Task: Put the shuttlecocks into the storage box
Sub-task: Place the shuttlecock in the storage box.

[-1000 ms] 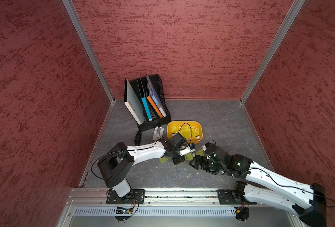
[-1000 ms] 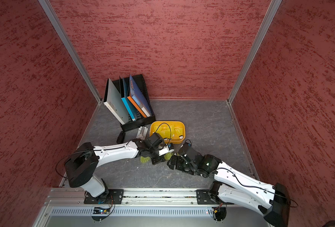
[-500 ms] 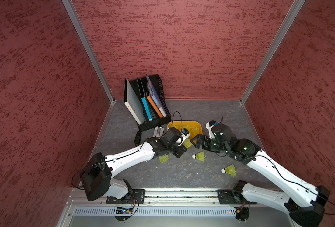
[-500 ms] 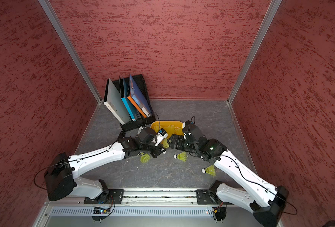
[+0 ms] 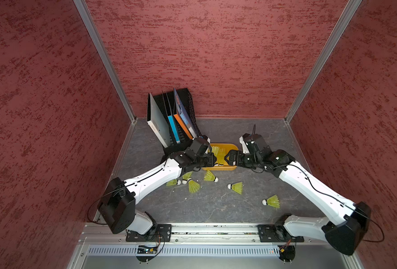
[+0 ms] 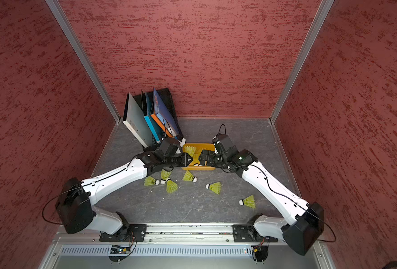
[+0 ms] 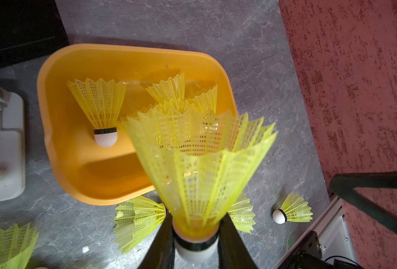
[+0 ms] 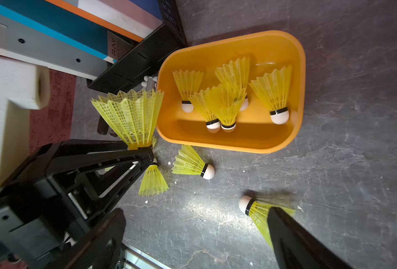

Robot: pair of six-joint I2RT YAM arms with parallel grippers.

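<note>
The orange-yellow storage box [image 5: 218, 168] [image 6: 199, 168] [image 7: 81, 181] [image 8: 227, 145] sits mid-floor with several neon shuttlecocks [image 8: 273, 90] lying inside. My left gripper [image 5: 214, 159] [image 6: 190, 160] [image 7: 195, 224] [image 8: 148, 151] is shut on the white tip of one shuttlecock [image 7: 199, 167] [image 8: 130, 116], skirt pointing outward, at the box's near-left edge. Facing it from the right, my right gripper [image 5: 227, 158] [image 6: 201, 157] [image 8: 192, 219] hangs open and empty over the box's near side. Several more shuttlecocks [image 5: 236, 187] lie on the floor in front of the box [image 6: 247, 201].
A black mesh file rack with books [image 5: 174, 121] [image 6: 150, 116] stands just behind the left arm, touching the box's left corner region. A grey-white device [image 7: 1, 149] lies left of the box. Red walls enclose three sides; a metal rail [image 5: 192, 230] runs along the front.
Both arms have stretched from the front of the floor out to the box, the left one carrying its shuttlecock. The loose shuttlecocks they covered now show.
</note>
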